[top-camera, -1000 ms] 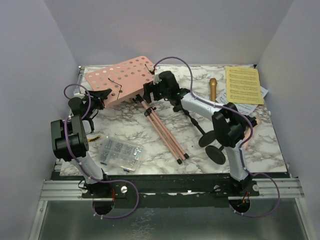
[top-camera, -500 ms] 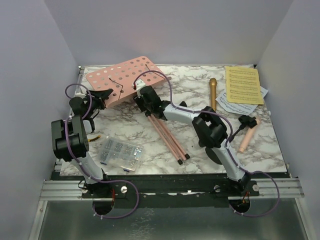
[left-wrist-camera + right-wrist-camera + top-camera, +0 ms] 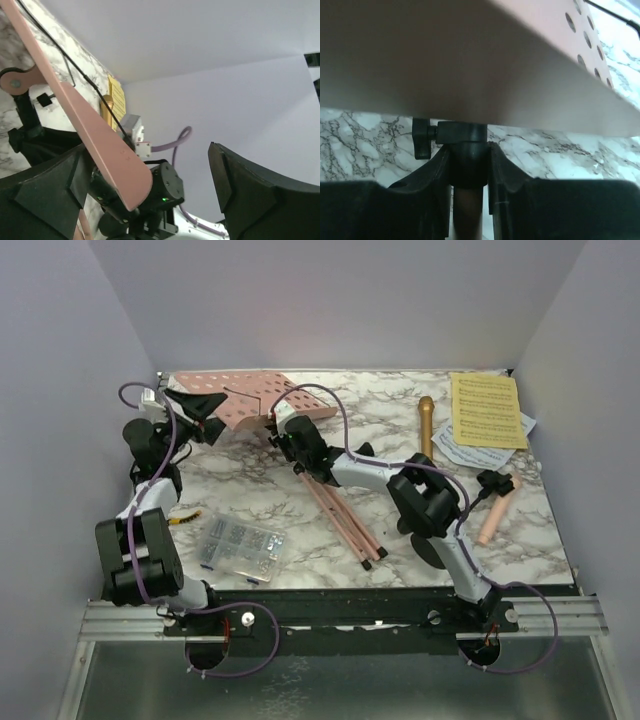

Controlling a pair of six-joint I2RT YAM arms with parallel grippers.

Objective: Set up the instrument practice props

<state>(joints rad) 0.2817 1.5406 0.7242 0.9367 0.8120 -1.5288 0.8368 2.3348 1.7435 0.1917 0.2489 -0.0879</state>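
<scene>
Pink music rack (image 3: 250,398) at far-left of tabletop (image 3: 250,480), plate tilted, legs (image 3: 338,518) folded together, running toward near edge. L fingers (image 3: 250,200) spread wide w/ plate edge between, just beside one. R fingers (image 3: 432,172) clamped on black neck joint (image 3: 465,137) under plate. Gold mic (image 3: 426,418) & yellow sheet (image 3: 487,408) far right; pink mic (image 3: 493,518) nearer.

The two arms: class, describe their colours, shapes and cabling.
Left arm and right arm match: white links between chunky black joint housings, with purple cables looping alongside. Fingers are matte black wedges. No markings are legible.
</scene>
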